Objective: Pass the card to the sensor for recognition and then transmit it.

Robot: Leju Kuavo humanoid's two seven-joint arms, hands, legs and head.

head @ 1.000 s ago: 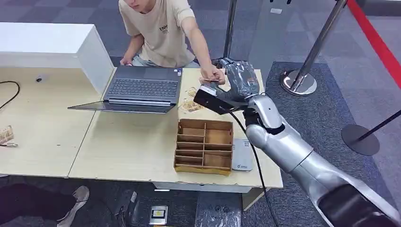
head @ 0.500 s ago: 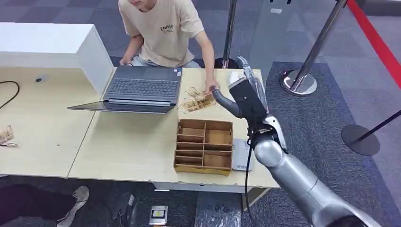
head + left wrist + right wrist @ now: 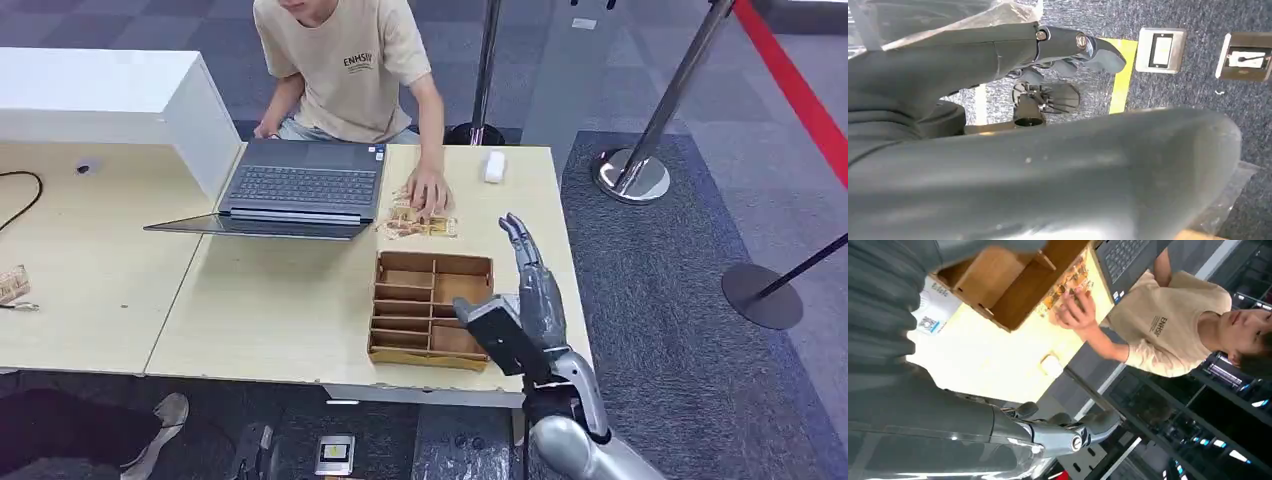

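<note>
Right robot hand (image 3: 522, 305) stands upright at the near right corner of the table (image 3: 260, 300), fingers (image 3: 527, 250) straight and pointing away from the robot, thumb out toward the wooden compartment tray (image 3: 432, 308). Spread wide, nothing in it. The silver forearm is cut off by the lower frame edge. The hand hides the tray's near right corner and whatever lies on the table just beside it there.

The right wrist view fills that in: a white sensor pad (image 3: 935, 307) with a small blue mark lies flat just beside the tray (image 3: 1013, 280), partly behind the grey hand cover. The same view has the fingers (image 3: 1068, 432) extended in the air with nothing between them.

Cards (image 3: 418, 218): a small patterned heap on the table beyond the tray, next to the open laptop (image 3: 300, 185). A person in a beige shirt (image 3: 350, 65) sits across the table with a hand (image 3: 428, 190) pressed flat on the heap. Single cards cannot be told apart. A small white object (image 3: 494, 165) lies near the table's far right edge; what it is cannot be made out.

Left robot hand (image 3: 1058, 47), in the left wrist view: dark fingers stretched out over carpeted floor, nothing held.
</note>
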